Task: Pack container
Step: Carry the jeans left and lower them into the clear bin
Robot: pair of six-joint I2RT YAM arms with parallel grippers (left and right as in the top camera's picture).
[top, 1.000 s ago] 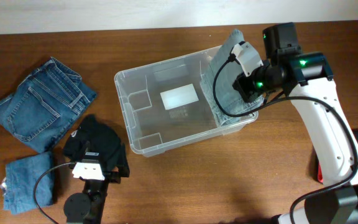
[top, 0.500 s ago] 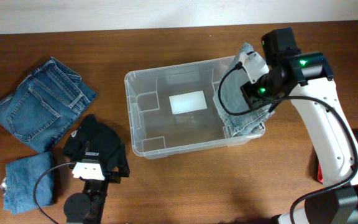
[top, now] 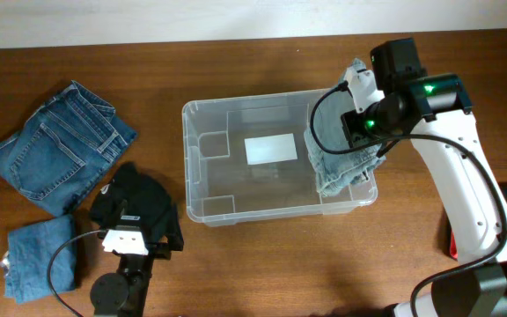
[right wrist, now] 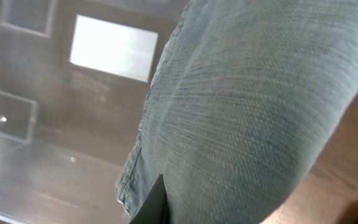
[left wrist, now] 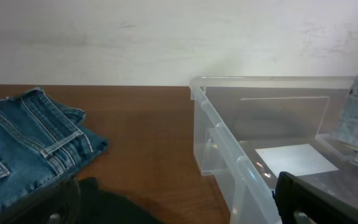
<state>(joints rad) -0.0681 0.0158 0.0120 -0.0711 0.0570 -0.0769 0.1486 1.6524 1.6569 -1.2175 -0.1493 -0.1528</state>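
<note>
The clear container (top: 187, 163) sits right of centre on the wooden bench (top: 262, 264), well apart from the folded jeans (top: 55, 145) at the left. A pale denim garment (top: 328, 158) hangs into its right end, pinched by the right fingers (right wrist: 156, 208). The left fingers (left wrist: 294, 199) stand spread wide over a black garment (top: 143, 202).

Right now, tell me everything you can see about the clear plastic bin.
The container is a clear, translucent plastic rectangular bin with rounded corners, a thick rim and moulded steps inside its corners. It stands upright and open on the wooden table, with a white label on its base. A light denim garment hangs into the end nearest the right arm. Otherwise it looks empty.
</note>
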